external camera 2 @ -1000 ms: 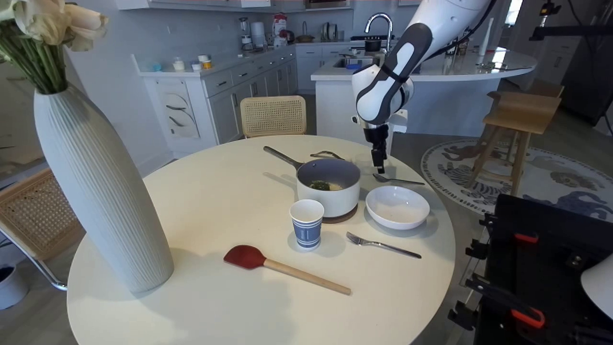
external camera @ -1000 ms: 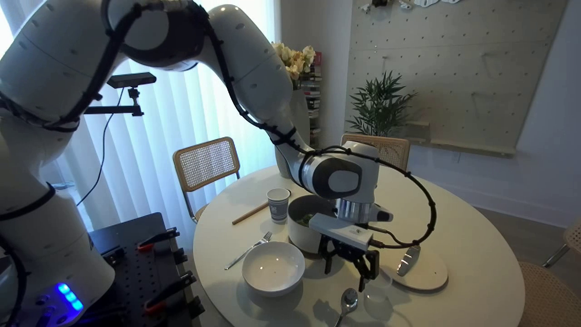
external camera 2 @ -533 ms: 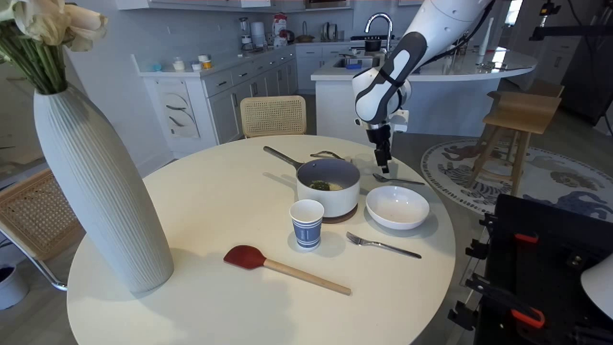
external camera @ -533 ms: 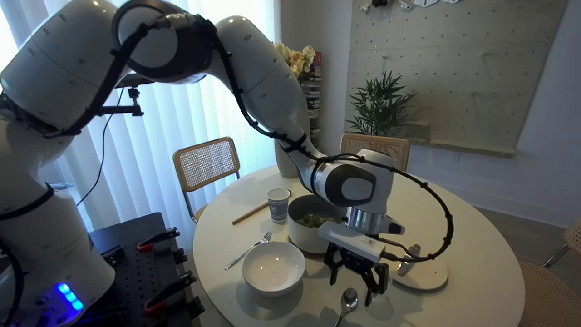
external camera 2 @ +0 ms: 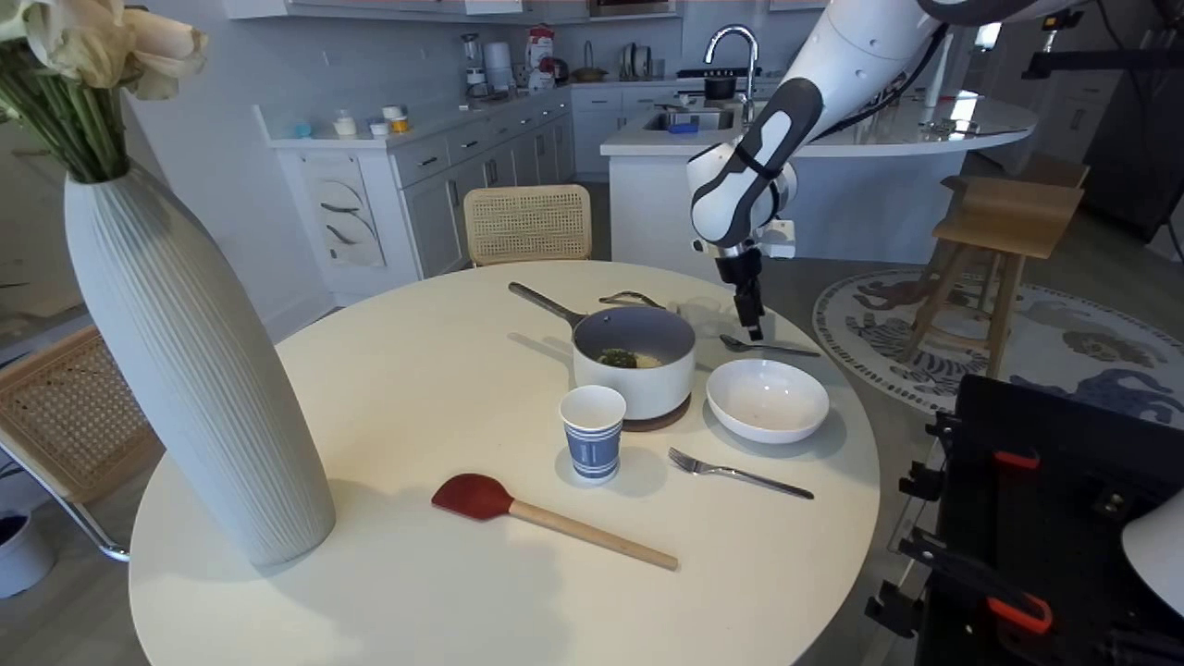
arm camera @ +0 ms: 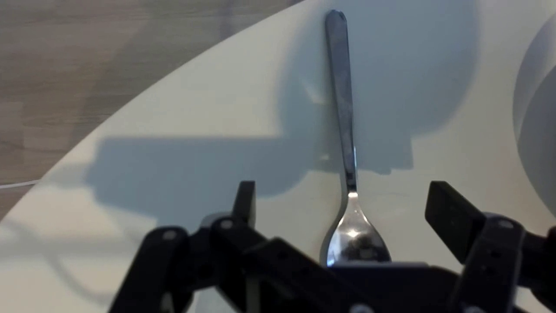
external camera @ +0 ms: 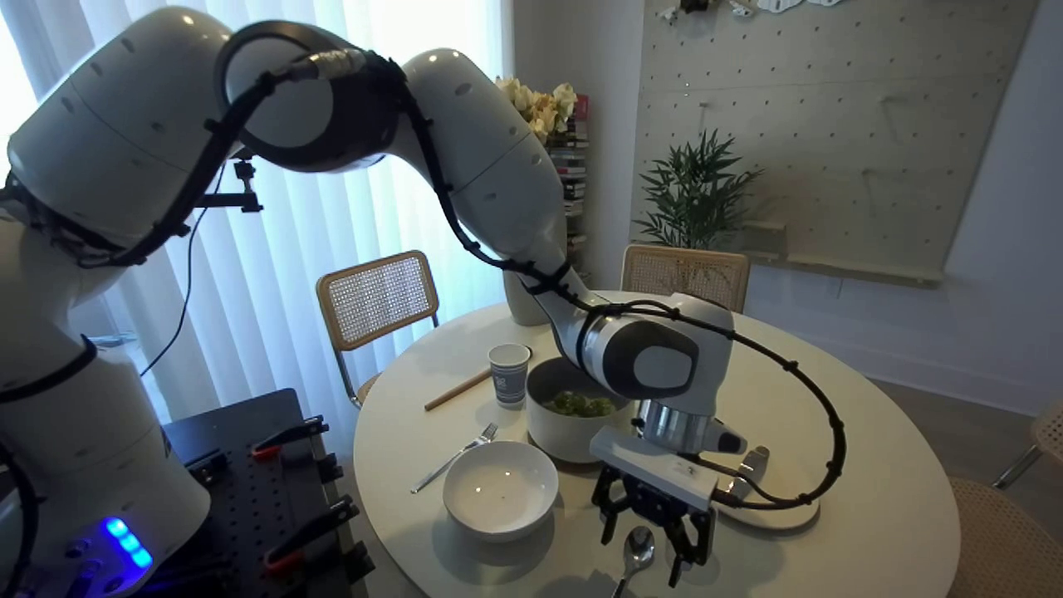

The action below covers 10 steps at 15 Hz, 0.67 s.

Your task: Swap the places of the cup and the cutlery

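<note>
The claw (external camera: 640, 558) hangs, jaws spread, above the spoon (arm camera: 347, 145). From it, the fork (external camera 2: 737, 474) lies past the bowl (external camera 2: 768, 400), the cup (external camera 2: 593, 440) past the pot (external camera 2: 647, 393)

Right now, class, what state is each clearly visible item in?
Gripper: open, holding nothing
Spoon: lying on the table, not gripped
Fork: lying flat
Cup: standing upright
Bowl: right way up
Pot: uncovered, green food inside
Pale disc: lying flat
Spatula: lying flat
Vase: upright, holding flowers
</note>
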Each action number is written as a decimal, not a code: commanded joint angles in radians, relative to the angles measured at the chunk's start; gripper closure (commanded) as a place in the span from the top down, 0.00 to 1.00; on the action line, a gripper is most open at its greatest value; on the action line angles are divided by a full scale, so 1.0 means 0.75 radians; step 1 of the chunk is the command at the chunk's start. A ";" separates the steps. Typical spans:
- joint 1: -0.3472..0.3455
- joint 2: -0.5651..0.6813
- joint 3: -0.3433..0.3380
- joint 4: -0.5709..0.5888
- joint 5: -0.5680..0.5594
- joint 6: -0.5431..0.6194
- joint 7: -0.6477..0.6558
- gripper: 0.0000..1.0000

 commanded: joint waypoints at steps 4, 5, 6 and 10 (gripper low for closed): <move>0.007 0.062 0.019 0.060 -0.002 -0.041 -0.075 1.00; 0.008 0.067 0.020 0.061 -0.003 -0.038 -0.073 1.00; 0.011 0.067 0.018 0.058 -0.005 -0.035 -0.071 1.00; 0.007 0.068 0.016 0.050 -0.008 -0.023 -0.076 1.00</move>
